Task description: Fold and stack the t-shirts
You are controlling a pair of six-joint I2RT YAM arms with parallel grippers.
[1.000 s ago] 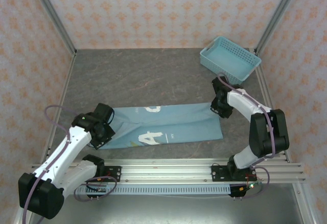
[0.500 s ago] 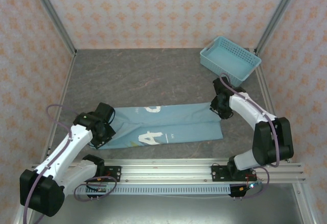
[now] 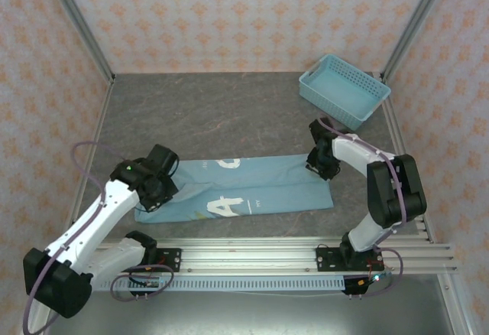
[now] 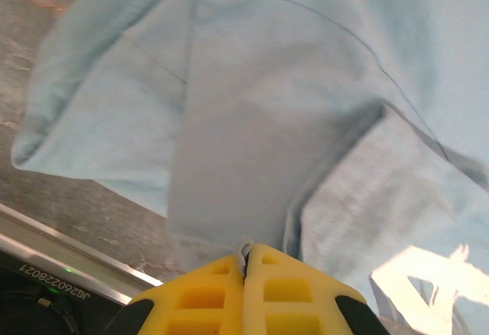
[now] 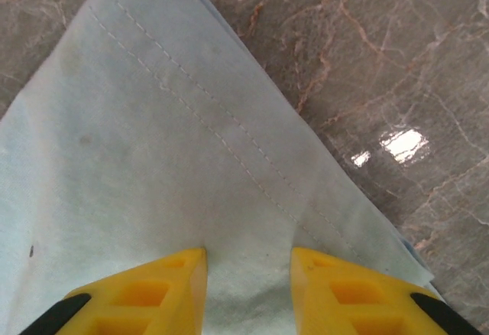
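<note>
A light blue t-shirt (image 3: 252, 186) with white letters lies folded lengthwise into a long strip across the near middle of the table. My left gripper (image 3: 157, 190) is at its left end, shut on a pinch of the cloth (image 4: 246, 248), which rises in folds from the yellow fingers (image 4: 290, 293). My right gripper (image 3: 321, 167) is at the strip's far right corner, open, with its fingertips (image 5: 183, 274) pressed down on the hemmed cloth (image 5: 153, 144) and fabric lying between them.
A light blue plastic lattice basket (image 3: 344, 88) stands at the back right corner. Metal frame posts (image 3: 76, 21) and patterned walls close in the sides. An aluminium rail (image 3: 252, 258) runs along the near edge, close to the shirt's left end.
My left gripper has moved a little right and away from the rail. The right gripper has shifted slightly left onto the corner.
</note>
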